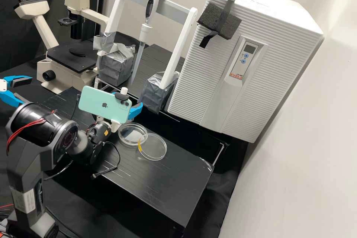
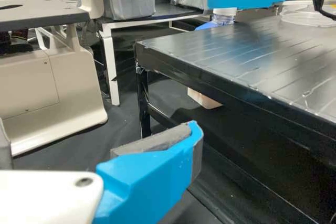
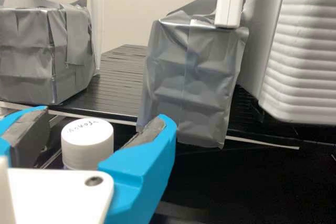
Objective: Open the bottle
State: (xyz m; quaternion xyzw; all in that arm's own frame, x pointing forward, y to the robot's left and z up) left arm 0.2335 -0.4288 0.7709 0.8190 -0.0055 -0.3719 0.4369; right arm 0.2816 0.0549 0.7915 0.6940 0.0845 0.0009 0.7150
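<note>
bottle [image 2: 224, 20]: upright, long side up and down, white cap [image 3: 87, 139] on top | right gripper [image 3: 98, 120]: jaws open, one each side of cap | left gripper [image 1: 11, 88]: jaws open, far left edge, high view

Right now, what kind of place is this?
Probably a biology lab: there's a microscope, a pipette and two petri dishes.
</note>
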